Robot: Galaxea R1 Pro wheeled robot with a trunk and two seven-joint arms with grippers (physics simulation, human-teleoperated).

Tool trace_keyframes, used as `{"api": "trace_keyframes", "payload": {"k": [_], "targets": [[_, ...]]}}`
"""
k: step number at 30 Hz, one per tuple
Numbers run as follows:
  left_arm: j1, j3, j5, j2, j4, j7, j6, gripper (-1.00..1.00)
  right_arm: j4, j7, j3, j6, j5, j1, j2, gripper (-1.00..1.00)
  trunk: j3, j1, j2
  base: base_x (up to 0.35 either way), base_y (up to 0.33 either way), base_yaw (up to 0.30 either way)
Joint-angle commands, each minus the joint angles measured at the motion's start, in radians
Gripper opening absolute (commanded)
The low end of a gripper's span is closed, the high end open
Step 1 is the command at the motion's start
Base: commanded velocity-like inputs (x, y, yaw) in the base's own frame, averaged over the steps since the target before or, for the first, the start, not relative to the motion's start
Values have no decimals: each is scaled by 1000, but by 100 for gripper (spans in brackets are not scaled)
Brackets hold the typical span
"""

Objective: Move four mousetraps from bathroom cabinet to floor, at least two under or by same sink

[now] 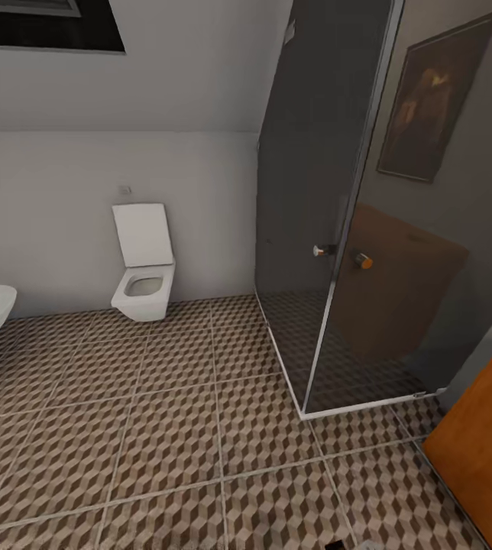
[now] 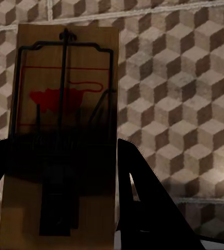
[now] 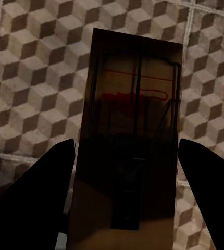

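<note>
Left gripper: dark fingers clamped on one mousetrap, board held above the cube-patterned bathroom floor.
Right gripper: a second mousetrap sits between its fingers; whether they touch it, cannot tell.
Orange-brown wood: head view, 4 o'clock edge.
Glass shower screen: 2 o'clock.
Toilet: 11 o'clock, against the far wall, lid up.

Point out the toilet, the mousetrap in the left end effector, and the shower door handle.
toilet (image 1: 146, 289), head view, on the bowl's rim.
mousetrap (image 2: 65, 104), left wrist view, on the board's red print.
shower door handle (image 1: 363, 260), head view, on the orange knob.
</note>
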Motion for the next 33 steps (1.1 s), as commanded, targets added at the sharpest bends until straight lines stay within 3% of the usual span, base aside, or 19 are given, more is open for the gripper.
{"api": "trace_keyframes", "payload": {"k": [1,12,33], "targets": [[0,-8,1,0,-2,7,0,-100,0,-4,0,-2,10,2,0,-100,-2,0,0,0,0,183],[0,-8,2,2,-2,7,1,-100,0,-4,0,-9,55,8,0,-100,-17,0,0,0,0,184],[0,-8,2,3,-2,7,1,-100,-1,-4,0,-9,61,13,-1,-100,-46,0,0,0,0,184]]}}
